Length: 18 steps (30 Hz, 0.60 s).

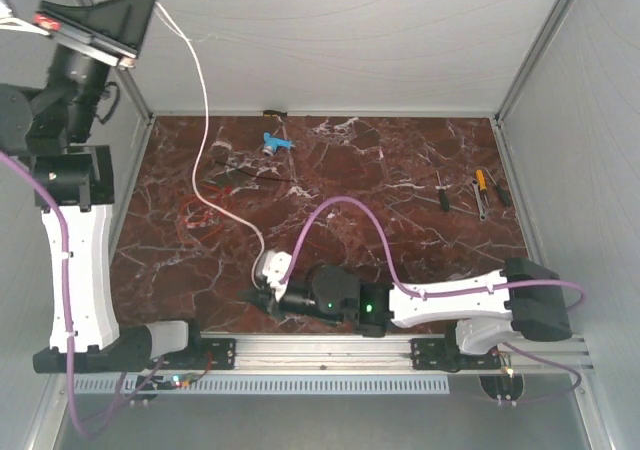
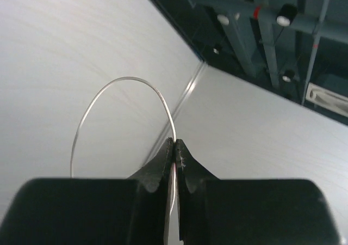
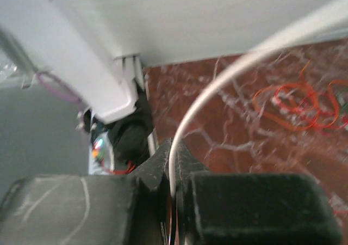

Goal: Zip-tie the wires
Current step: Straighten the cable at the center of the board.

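Top external: wires point(image 1: 200, 218) thin, red-orange, coiled; white strand point(image 1: 206, 100) arcing.

The table point(image 1: 400, 230) fills the middle of the enclosure, with a mounting rail point(image 1: 330, 350) along its near edge. The right arm point(image 1: 450, 298) lies low just beyond the rail, reaching left from its base at the near right, so the right gripper point(image 3: 174, 147) sits near the table's near middle. The left arm point(image 1: 75, 260) stands up along the left side, and the left gripper point(image 2: 175, 147) is high over the far-left corner. A long wire point(image 1: 205, 100) runs from one gripper down to the other, pinched in both. A loose coil of wires point(image 1: 205, 215) lies on the table left of centre, just left of the long wire. A small plastic piece point(image 1: 275, 142) lies near the far edge. Hand tools point(image 1: 482, 192) lie at the far right.
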{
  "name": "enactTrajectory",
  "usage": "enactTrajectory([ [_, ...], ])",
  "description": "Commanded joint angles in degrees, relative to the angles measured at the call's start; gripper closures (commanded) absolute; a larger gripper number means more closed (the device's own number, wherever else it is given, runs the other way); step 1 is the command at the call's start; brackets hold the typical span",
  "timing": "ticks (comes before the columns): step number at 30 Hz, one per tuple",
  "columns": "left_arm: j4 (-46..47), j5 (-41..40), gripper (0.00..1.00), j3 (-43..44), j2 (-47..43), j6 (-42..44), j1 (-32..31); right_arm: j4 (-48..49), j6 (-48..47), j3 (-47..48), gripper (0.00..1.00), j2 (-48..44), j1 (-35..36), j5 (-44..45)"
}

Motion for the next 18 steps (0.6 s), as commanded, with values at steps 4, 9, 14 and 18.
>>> enactTrajectory([
  [4, -7.65, -2.19, 1.00, -0.60, 4.14, 13.77, -13.61, -13.86, 7.34, -1.21, 1.00, -5.29, 7.52, 10.01],
  [9, -11.87, -8.07, 1.00, -1.11, 8.68, 21.24, -22.93, -18.80, 14.61, -1.40, 1.00, -6.57, 10.53, 12.76],
  [14, -14.74, -12.38, 1.00, -0.12, 14.91, 27.33, -28.75, -20.16, 22.71, -4.66, 1.00, -10.26, 11.68, 13.89],
  [18, -15.24, -14.84, 1.00, -0.01, 19.53, 29.83, -30.96, -20.42, 26.96, -9.77, 1.00, -15.03, 11.68, 17.76],
])
